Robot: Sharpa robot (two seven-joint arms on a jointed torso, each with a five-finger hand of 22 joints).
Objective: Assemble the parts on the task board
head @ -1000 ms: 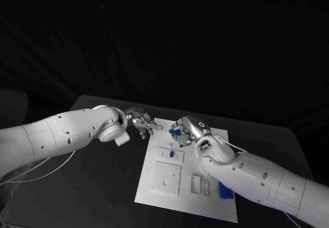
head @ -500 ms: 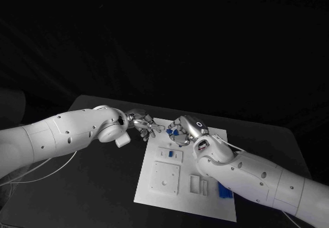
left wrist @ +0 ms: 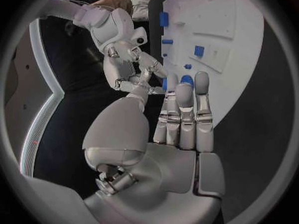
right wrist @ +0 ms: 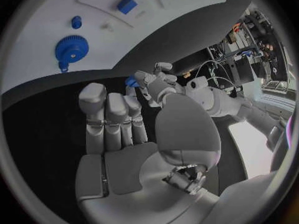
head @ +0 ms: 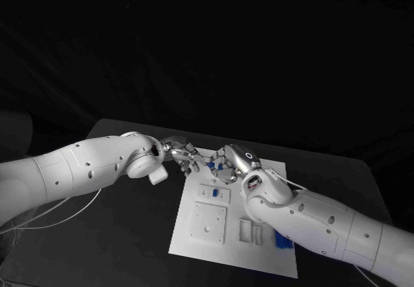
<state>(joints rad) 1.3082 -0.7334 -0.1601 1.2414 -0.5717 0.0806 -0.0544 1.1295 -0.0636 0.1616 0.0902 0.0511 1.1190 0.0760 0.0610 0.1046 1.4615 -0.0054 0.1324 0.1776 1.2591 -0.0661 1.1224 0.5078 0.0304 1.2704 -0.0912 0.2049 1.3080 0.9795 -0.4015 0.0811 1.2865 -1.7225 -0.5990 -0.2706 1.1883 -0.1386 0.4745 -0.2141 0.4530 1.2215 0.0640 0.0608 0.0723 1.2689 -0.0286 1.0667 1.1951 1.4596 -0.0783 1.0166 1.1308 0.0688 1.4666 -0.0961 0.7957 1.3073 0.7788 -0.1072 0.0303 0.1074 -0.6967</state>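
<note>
Two hands are brought fingertip to fingertip over the far end of the task board (head: 226,239). A small blue part (right wrist: 131,81) is pinched, it seems, by the right hand; the left hand reaches over to it with its fingers. A blue gear (right wrist: 72,49) lies on the board nearby.
</note>
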